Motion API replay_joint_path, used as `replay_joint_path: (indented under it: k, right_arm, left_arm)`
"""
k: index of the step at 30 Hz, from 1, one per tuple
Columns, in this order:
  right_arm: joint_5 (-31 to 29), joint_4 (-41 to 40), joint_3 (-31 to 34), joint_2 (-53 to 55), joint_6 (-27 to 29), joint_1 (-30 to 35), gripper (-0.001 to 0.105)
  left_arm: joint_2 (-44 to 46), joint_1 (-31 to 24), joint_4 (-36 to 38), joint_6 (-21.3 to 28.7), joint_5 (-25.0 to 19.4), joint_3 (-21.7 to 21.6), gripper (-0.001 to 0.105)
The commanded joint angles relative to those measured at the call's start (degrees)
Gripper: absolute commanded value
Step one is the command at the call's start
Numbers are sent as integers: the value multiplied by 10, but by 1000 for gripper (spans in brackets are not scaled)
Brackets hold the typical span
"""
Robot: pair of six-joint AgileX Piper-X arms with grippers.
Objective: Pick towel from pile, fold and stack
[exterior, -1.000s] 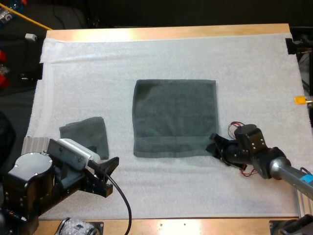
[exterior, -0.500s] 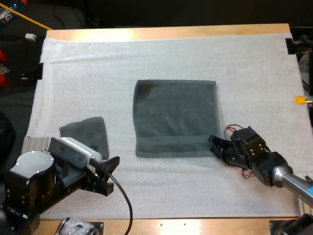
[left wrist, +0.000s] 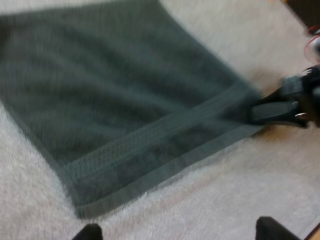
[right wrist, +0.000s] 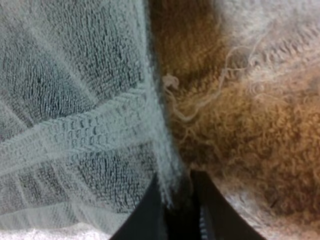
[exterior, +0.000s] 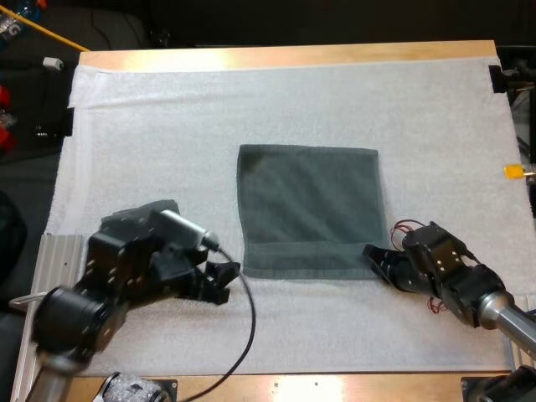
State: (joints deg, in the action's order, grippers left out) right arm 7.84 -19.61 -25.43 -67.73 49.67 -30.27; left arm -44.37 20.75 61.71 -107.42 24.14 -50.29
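L gripper moved down beside flat towel, jaws apart; R gripper clamped on its near-right corner.

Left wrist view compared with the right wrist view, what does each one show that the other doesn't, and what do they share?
Left wrist view: the towel spread flat on the white mat, the right gripper at its corner, and the open left gripper short of the towel's near edge. Right wrist view: the weave up close, with the right gripper's fingers pinching the towel's edge. Both: the same towel and the woven band along its hem.
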Motion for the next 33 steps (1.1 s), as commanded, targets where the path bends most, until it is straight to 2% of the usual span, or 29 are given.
replay_joint_path:
  k: [1, 9, 25, 33]
  right_arm:
    - [-1, -9, -1, 4, 7, -1, 0]
    - [-1, -8, -1, 4, 7, -1, 0]
    - [-1, -8, -1, 4, 7, -1, 0]
    - [-1, -8, -1, 4, 7, -1, 0]
  left_arm:
    - [-11, -1, -21, -6, 3, 12, 60]
    - [-109, -1, -96, -2, 13, 54, 60]
    - [-325, -1, -144, 59, 13, 54, 60]
    - [-421, -1, -174, 62, 14, 54, 60]
